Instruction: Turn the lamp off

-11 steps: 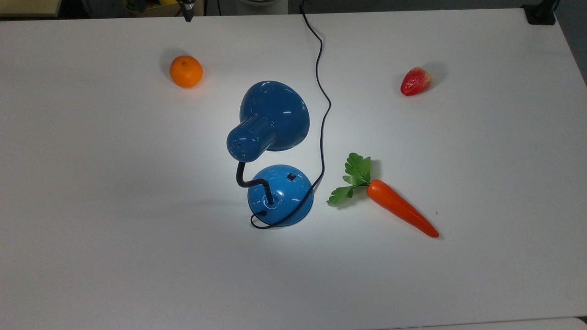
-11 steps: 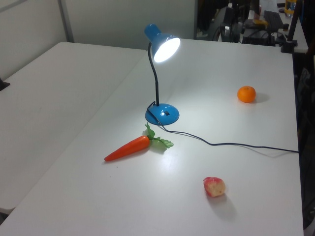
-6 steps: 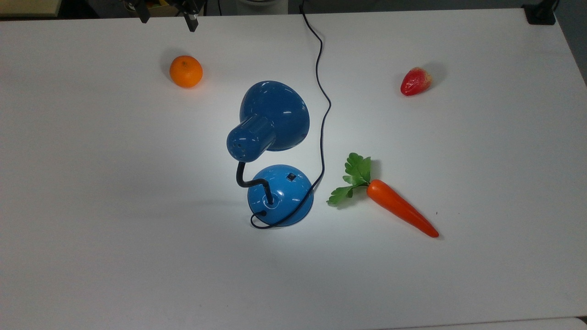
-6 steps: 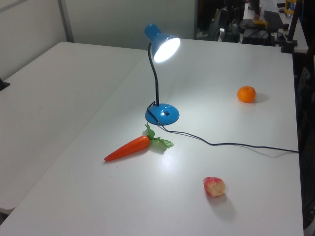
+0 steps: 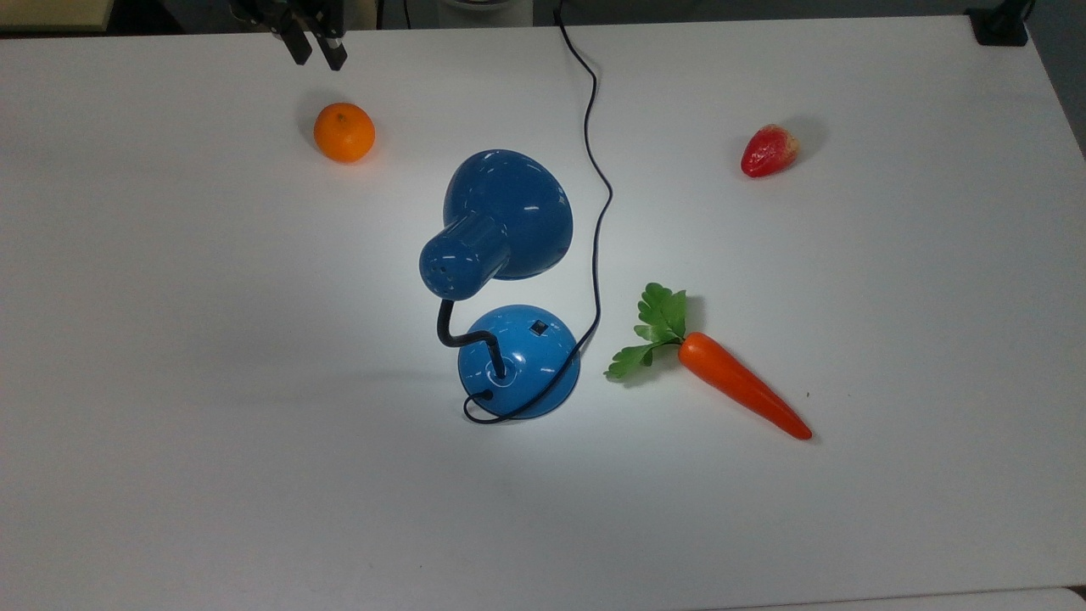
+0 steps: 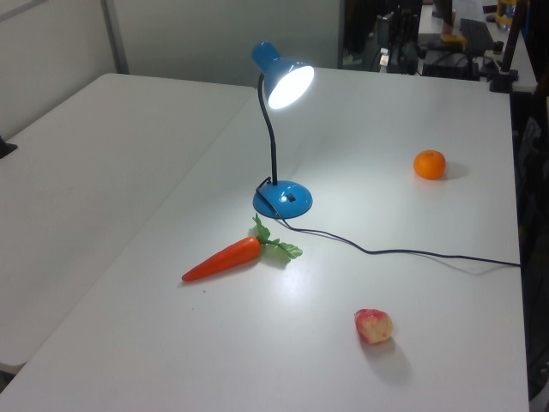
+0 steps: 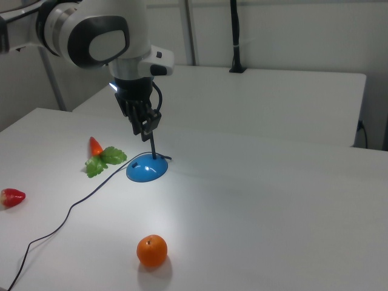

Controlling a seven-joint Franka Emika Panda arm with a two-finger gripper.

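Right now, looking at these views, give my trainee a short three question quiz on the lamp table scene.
1. True or false: the lamp is lit.
2. In the top view, which lies nearest the tool: A) carrot B) orange C) strawberry?
3. Fill in: the black switch sits on the lamp's ____.

Key: 1 true, its shade glows in the left view. 2 B. 3 base.

In the top view, the lamp (image 5: 509, 280) stands mid-table (image 5: 170, 424) (carrot (image 5: 738, 386) right, orange (image 5: 344, 132) upper left).
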